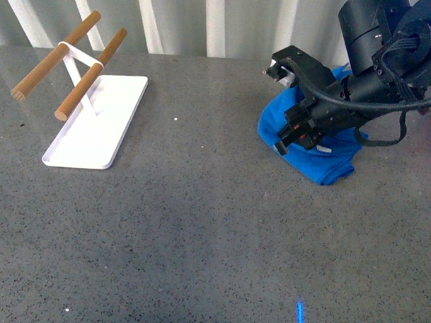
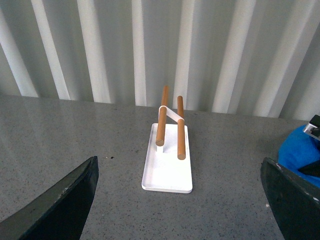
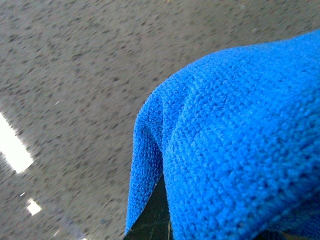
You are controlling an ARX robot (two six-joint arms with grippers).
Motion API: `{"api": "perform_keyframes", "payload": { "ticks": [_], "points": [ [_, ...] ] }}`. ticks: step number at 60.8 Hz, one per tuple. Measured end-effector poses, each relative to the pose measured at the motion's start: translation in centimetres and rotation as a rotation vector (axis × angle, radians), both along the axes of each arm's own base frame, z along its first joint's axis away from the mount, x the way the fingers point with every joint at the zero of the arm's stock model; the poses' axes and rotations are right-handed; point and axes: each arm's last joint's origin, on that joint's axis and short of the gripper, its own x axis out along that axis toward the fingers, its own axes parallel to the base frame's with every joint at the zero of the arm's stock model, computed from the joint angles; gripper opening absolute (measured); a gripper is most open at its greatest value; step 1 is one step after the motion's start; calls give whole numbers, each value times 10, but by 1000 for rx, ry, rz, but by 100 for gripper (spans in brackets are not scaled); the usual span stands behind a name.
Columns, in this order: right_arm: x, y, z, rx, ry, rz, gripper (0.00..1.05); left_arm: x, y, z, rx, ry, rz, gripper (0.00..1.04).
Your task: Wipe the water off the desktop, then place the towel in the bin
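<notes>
The bright blue towel (image 1: 322,161) lies bunched on the dark-grey speckled desktop (image 1: 203,226) at the right. My right gripper (image 1: 294,139) is shut on the towel and presses down over it. In the right wrist view the towel (image 3: 235,145) fills most of the picture and drapes over the fingers, with desktop (image 3: 75,75) beside it. My left gripper (image 2: 185,200) is open and empty above the desktop, its dark fingers (image 2: 65,200) far apart; the towel's edge (image 2: 300,150) shows at the right. No water shows plainly. The bin is out of view.
A white tray base (image 1: 97,123) carrying two brown wooden rods (image 1: 92,74) on a white bracket stands at the back left; it also shows in the left wrist view (image 2: 167,160). A ribbed white-and-grey wall (image 1: 210,20) runs behind the desktop.
</notes>
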Motion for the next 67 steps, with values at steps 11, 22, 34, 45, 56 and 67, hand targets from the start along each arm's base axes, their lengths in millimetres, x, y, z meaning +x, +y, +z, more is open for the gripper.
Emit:
{"api": "perform_keyframes", "payload": {
  "ticks": [11,22,34,45,56,67],
  "points": [
    [-37,-22,2,17,51,14,4,0,0,0,0,0,0,98],
    [-63,-61,6,4,78,-43,4,0,0,0,0,0,0,98],
    [-81,-110,7,-48,90,-125,4,0,0,0,0,0,0,98],
    [-80,-134,19,-81,57,-161,4,0,0,0,0,0,0,98],
    [-56,-133,54,-114,-58,-151,4,0,0,0,0,0,0,98],
    [-32,-124,96,-131,-183,-137,4,0,0,0,0,0,0,98]
  ]
}}
